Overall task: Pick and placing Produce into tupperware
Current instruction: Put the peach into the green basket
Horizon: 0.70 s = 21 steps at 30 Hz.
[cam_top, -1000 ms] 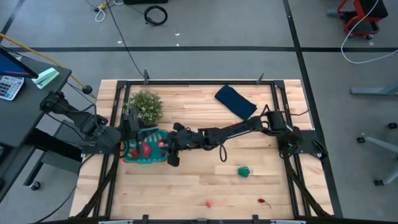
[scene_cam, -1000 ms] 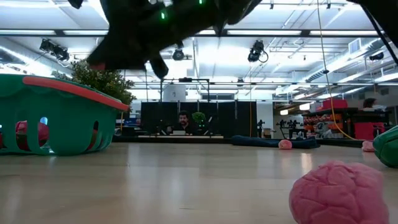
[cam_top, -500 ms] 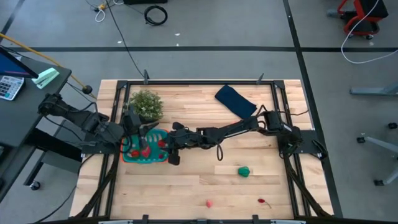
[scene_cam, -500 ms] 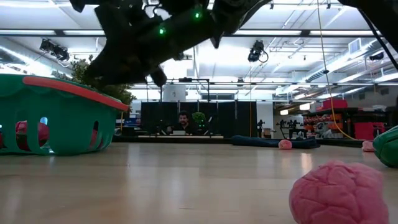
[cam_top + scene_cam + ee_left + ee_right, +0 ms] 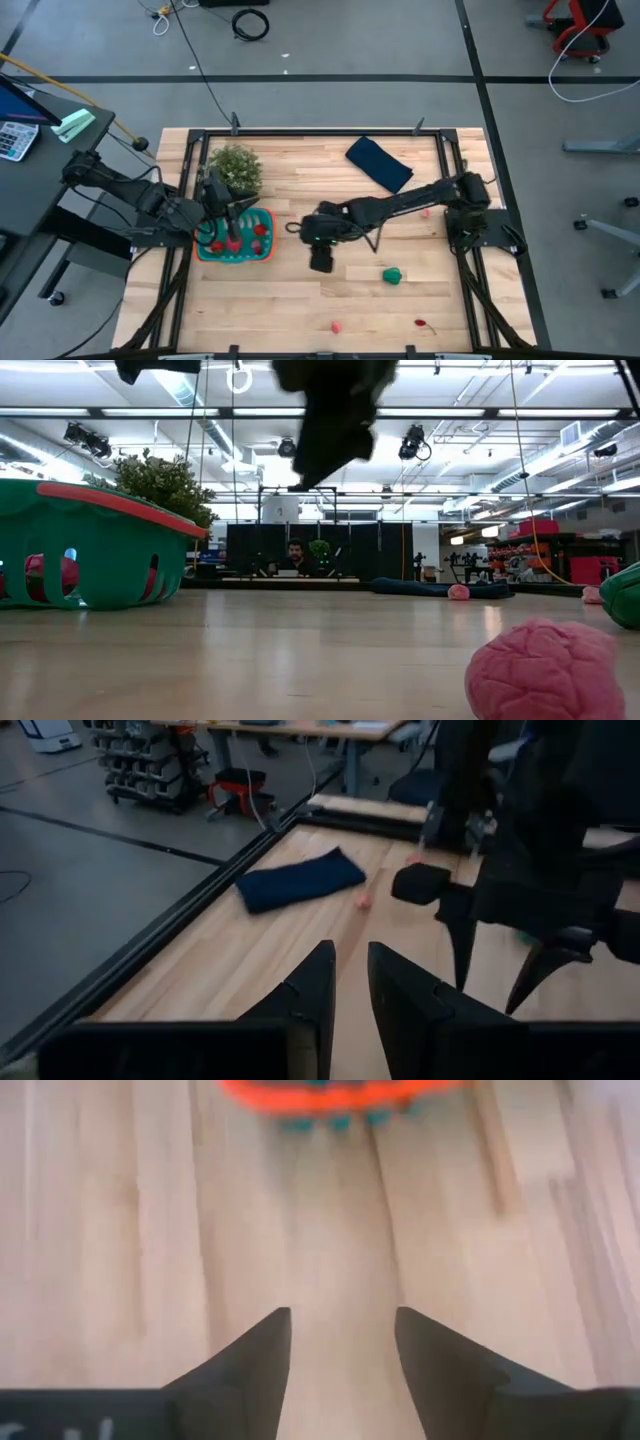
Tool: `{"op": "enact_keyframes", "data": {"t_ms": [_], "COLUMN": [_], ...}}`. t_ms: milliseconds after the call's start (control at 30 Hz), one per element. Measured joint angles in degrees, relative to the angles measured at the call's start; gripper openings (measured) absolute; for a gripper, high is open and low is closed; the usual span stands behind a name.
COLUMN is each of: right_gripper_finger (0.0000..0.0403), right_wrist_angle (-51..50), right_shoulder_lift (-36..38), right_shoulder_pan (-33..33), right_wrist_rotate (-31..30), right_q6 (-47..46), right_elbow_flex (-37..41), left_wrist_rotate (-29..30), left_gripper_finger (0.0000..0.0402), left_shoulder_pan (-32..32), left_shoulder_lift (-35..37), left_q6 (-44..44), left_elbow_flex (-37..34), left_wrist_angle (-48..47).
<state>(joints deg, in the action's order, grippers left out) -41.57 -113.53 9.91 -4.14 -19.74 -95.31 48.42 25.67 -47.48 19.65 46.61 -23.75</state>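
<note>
The teal tupperware (image 5: 236, 240) with its orange edge (image 5: 330, 1094) stands at the table's left and holds red produce (image 5: 258, 229). Loose on the table lie a green piece (image 5: 392, 275), a pink piece (image 5: 337, 326), a red piece (image 5: 424, 324) and a small pink piece (image 5: 363, 901). My right gripper (image 5: 342, 1316) hangs open above bare wood just right of the tupperware, slanting down, with nothing between its fingers. My left gripper (image 5: 345, 1000) hovers over the tupperware, its fingers a narrow gap apart and empty.
A bushy plant (image 5: 235, 168) stands just behind the tupperware. A dark blue folded cloth (image 5: 379, 163) lies at the far right. A black frame runs round the table's edges. Bare wood lies in the table's middle and near part.
My right gripper has drawn back from the tupperware's right edge toward the table's right and tipped its fingers further down. The tupperware has stayed where it was.
</note>
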Motion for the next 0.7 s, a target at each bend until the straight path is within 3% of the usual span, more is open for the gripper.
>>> {"op": "enact_keyframes", "data": {"t_ms": [167,367,433,567,633,700], "right_gripper_finger": [0.0179,0.0176,0.0176,0.0176,0.0176,0.0176], "right_wrist_angle": [-11.2,-12.2,-12.2,-12.1,-12.3,-12.2], "right_shoulder_lift": [6.0,12.6,14.6,18.1,19.5,20.6], "right_shoulder_pan": [5.4,15.1,18.5,24.2,25.9,26.7], "right_wrist_rotate": [-3.8,-15.2,-19.1,-28.8,-33.5,-36.6], "right_q6": [-5.8,-14.3,-18.9,-29.6,-34.6,-39.0], "right_elbow_flex": [0.2,5.7,8.6,14.9,18.0,21.4], "left_wrist_rotate": [-0.1,-1.6,-9.4,-35.0,-39.4,-39.8], "left_gripper_finger": [0.007,0.0073,0.0072,0.0067,0.0067,0.0069], "left_shoulder_pan": [-2.5,-10.4,-14.9,-24.0,-26.2,-27.4], "left_shoulder_lift": [-6.6,-16.2,-18.5,-24.0,-27.2,-30.2], "left_q6": [-3.8,-6.4,-3.7,2.0,1.2,-3.0], "left_elbow_flex": [0.0,0.0,0.0,0.0,0.0,0.1], "left_wrist_angle": [12.7,31.2,33.0,35.3,36.9,39.9]}}
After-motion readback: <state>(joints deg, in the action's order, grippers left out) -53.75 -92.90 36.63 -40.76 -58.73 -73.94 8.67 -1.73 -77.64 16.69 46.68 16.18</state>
